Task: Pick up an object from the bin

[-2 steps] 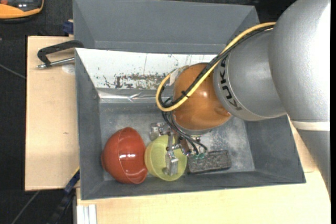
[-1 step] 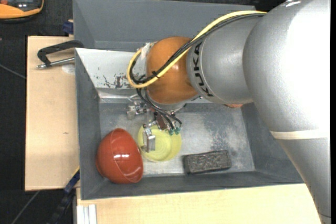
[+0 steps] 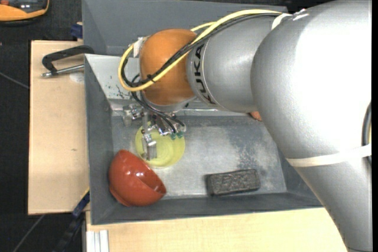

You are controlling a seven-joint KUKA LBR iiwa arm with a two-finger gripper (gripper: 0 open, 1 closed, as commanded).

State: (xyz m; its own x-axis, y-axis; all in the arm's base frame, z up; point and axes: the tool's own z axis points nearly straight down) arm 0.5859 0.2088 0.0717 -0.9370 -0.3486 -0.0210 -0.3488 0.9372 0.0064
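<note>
Arm (image 3: 295,85) comes in from the right; gripper (image 3: 158,136) sits low over the pale yellow round dish (image 3: 171,153) at the bin's (image 3: 97,127) mid-left, red bowl (image 3: 136,179) just beside. Can't tell if it's open or closed. Likely the grasp step. Next: a firm pinch on the dish, then a clean lift clear of the bowl.
</note>
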